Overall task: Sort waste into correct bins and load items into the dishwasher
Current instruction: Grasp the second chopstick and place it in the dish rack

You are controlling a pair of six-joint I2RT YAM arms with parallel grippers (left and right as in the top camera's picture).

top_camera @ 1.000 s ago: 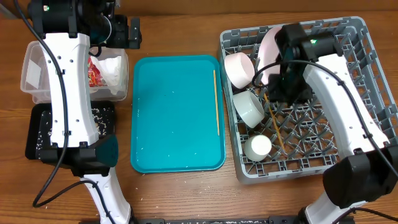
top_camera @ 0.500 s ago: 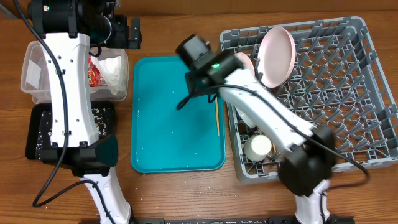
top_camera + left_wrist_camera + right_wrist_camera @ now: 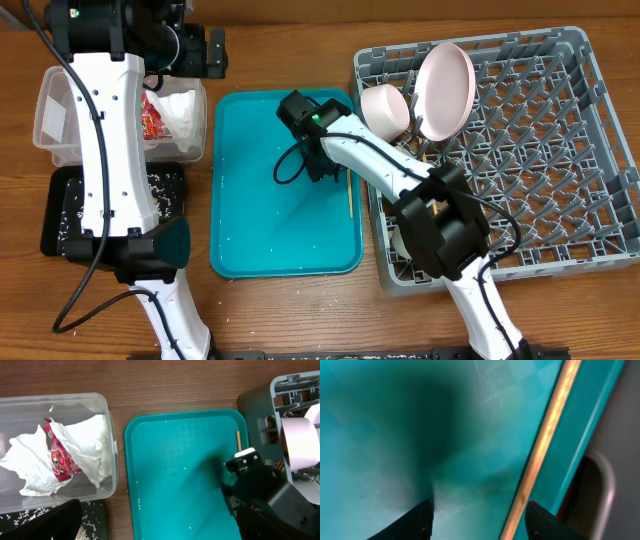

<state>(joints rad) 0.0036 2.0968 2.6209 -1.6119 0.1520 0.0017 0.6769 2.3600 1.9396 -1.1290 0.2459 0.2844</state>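
One wooden chopstick lies along the right edge of the teal tray. My right gripper is open and low over the tray. In the right wrist view the chopstick runs between its fingers, close to the right one. The grey dish rack holds the pink-white plate on edge and the pink bowl. My right arm hides most of the grey-green bowl and white cup. My left gripper is open and empty above the clear tub.
The clear tub holds white napkins and the red wrapper. The black tray in front of it holds rice grains. A few rice grains lie on the teal tray.
My right arm has swung left out of the dish rack and come down over the teal tray beside the chopstick. The left arm has not moved.
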